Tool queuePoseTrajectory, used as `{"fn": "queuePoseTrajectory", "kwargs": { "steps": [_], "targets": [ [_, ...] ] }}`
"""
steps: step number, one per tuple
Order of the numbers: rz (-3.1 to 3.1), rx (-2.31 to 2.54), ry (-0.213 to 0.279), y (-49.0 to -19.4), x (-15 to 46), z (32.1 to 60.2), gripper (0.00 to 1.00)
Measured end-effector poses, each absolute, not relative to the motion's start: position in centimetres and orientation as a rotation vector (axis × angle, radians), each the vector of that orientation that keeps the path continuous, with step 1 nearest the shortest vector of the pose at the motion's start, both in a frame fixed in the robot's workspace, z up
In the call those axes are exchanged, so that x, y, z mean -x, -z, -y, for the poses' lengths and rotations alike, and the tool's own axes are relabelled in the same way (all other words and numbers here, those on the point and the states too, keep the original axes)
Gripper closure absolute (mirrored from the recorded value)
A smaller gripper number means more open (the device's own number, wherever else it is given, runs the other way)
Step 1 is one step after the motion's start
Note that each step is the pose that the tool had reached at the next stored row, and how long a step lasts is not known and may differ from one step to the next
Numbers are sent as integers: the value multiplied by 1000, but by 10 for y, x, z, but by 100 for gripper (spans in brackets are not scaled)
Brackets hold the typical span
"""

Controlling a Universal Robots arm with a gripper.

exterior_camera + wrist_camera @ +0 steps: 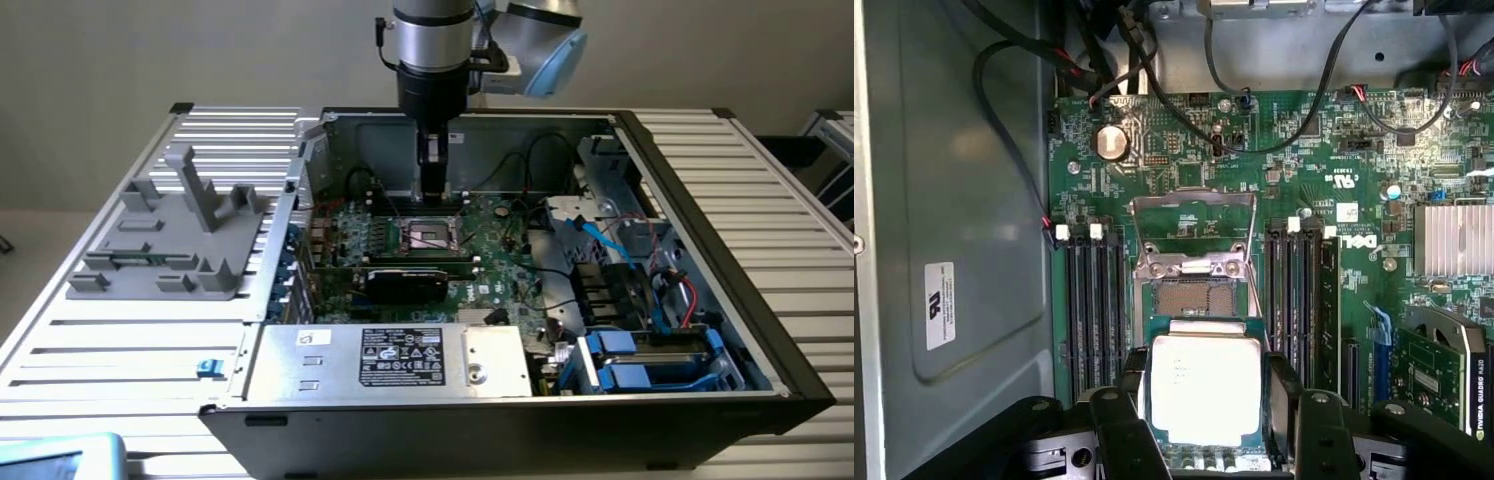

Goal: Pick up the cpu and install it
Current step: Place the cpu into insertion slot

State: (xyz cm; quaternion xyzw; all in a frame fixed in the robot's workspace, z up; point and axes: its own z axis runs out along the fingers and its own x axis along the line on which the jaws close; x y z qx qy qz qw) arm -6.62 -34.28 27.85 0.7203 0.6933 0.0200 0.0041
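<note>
Standing by the open computer case, I am watching the arm hanging straight down into it, with the gripper poised just above the socket on the motherboard. In the wrist view the gripper is standing partway open and clamping the cpu by two opposite edges, one dark finger pressing on each side, the chip's silver top facing the camera. So the cpu is sitting in the jaws, in the air, not in the socket. The socket is lying beneath it and slightly off to one side: a strip of its bare contact field is showing past the chip's edge, on the side where the hinged load plate is standing raised and out of the way. The chip's edges are looking parallel to the socket frame's edges, so I am judging the twist to be about right. What is mattering here, to my eye, is that small sideways offset toward the load plate and the gap down to the socket. How large that gap is, I cannot tell. The memory slots are flanking the socket, apart from the fingers.
</note>
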Motion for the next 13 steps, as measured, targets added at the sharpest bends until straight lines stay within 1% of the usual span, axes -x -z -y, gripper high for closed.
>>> {"fn": "queuePoseTrajectory", "kwargs": {
  "steps": [13],
  "targets": [
    [-2159, -2273, -66, -255, 65, 344, 44]
  ]
}}
